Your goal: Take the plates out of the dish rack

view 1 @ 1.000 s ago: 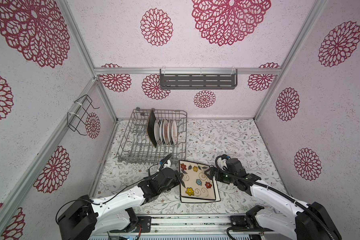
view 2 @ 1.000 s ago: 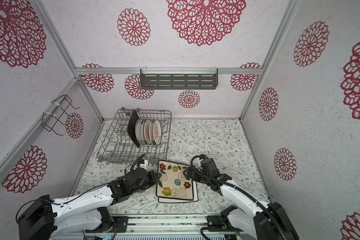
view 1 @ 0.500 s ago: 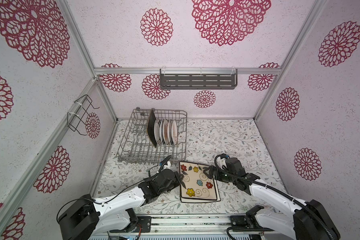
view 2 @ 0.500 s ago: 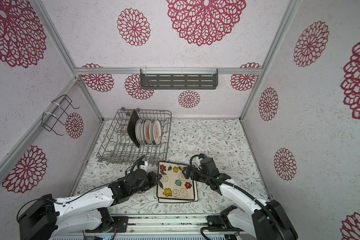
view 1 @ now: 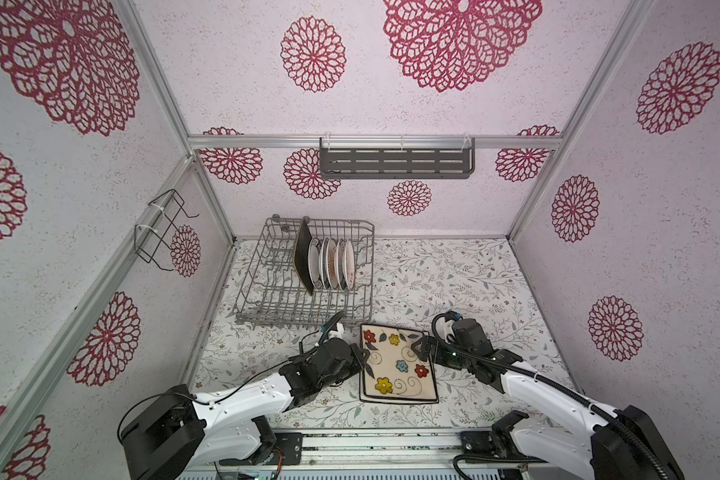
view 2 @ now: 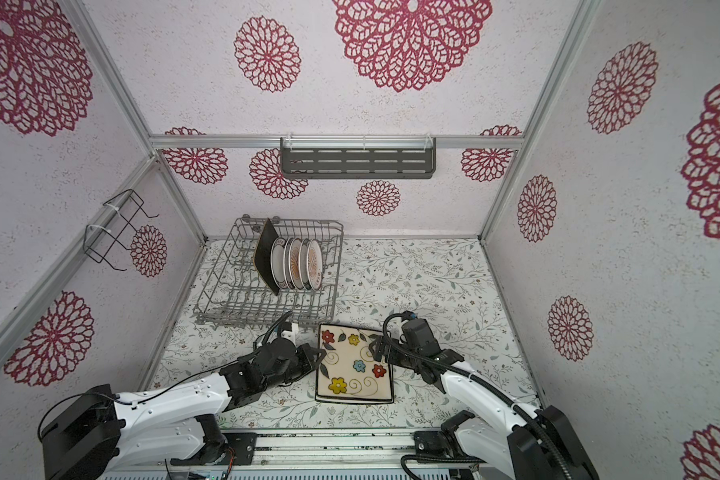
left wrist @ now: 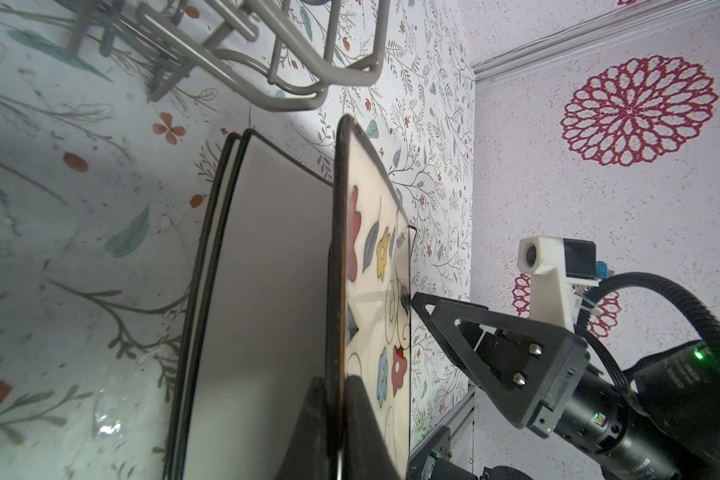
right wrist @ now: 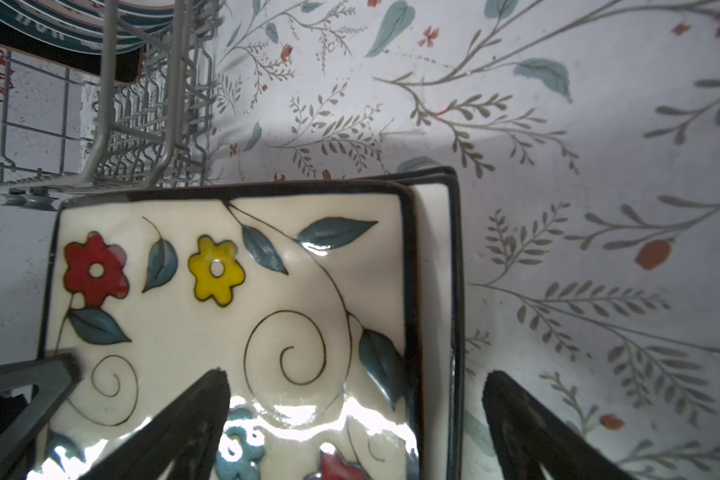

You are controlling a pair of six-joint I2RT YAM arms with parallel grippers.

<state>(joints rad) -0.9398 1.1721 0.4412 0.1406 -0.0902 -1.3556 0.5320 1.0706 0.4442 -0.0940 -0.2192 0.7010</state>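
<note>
Cream floral plate [view 1: 398,365] lies nearest the robot base, over two white black-rimmed plates [left wrist: 267,291] stacked flat on the table [view 1: 454,282]. Clock dial is centred on the floral plate, in a top view.

- 9 o'clock: left gripper [view 1: 363,357] is clamped on the floral plate's rim. That edge is lifted clear of the stack. Whether the 3 o'clock edge rests on the stack cannot be told.
- 3 o'clock: right gripper [view 1: 424,352] has its jaws wide apart and holds nothing. One finger is over the floral face, the other beyond the stack's rim.

Risks, judged:
- A thin one-edge pinch on a tilted glazed plate could let it pivot or slip and strike the stack.
- If the right jaws close as placed, they may catch all three rims.
- Release off-square would leave an overhang.

11 o'clock, farther: dish rack [view 1: 267,307] holds the dark brown plate [view 1: 302,257] and the small round plates [view 1: 333,264], upright and not yet unloaded.
</note>
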